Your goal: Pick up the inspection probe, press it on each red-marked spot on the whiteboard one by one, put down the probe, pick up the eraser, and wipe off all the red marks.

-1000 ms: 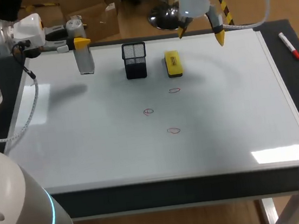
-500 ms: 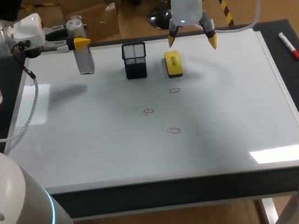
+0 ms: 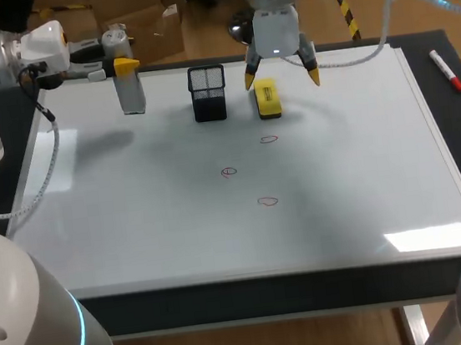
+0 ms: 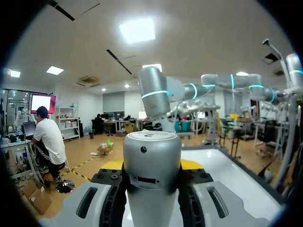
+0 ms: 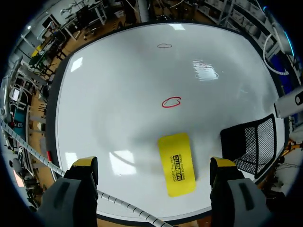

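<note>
My left gripper (image 3: 116,66) is shut on the inspection probe (image 3: 130,92), a silver-grey cylinder that hangs upright over the whiteboard's far left corner. In the left wrist view the probe (image 4: 152,151) fills the gap between the fingers of the left gripper (image 4: 152,166). The yellow eraser (image 3: 267,98) lies flat near the far edge. My right gripper (image 3: 281,75) hovers open just above it; from its wrist the eraser (image 5: 177,163) shows under the right gripper (image 5: 154,163), nearer one finger. Three red marks (image 3: 269,140), (image 3: 229,172), (image 3: 268,201) are drawn mid-board.
A black mesh pen holder (image 3: 207,93) stands just left of the eraser, close to my right gripper's finger (image 5: 222,165). A red marker (image 3: 446,70) lies on the dark table strip right of the whiteboard (image 3: 137,234).
My right arm has swung left and come down from behind the board's far edge to just over the eraser, fingers still wide. The left arm and the probe have kept still.
</note>
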Controlling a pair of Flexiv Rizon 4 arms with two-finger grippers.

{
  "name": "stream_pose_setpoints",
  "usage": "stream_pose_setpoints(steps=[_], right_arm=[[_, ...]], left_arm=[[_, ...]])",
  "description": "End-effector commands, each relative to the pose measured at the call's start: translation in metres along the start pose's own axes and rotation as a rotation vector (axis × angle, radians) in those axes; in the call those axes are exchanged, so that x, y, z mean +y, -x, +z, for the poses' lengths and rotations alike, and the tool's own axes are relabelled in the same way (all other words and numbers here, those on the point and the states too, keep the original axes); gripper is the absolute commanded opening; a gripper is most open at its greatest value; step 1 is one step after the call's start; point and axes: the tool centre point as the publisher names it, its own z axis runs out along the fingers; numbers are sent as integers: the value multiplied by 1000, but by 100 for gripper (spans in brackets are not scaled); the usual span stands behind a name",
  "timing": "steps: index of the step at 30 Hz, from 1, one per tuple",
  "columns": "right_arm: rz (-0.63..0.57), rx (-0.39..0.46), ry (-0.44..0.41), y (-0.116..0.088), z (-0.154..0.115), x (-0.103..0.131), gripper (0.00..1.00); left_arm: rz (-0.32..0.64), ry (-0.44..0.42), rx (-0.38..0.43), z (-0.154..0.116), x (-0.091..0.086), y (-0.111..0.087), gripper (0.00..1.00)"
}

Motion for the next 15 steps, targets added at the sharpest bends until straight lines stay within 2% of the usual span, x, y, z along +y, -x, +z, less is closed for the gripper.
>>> stream_pose_setpoints(steps=[1, 6, 15], right_arm=[[-11, -1, -2, 2, 5, 0, 100], [-6, -11, -3, 5, 13, -1, 100], [-85, -52, -50, 14, 25, -1, 100]], left_arm=[[1, 0, -2, 0, -1, -1, 0], [1, 0, -2, 0, -1, -1, 0], [1, 0, -2, 0, -1, -1, 0]])
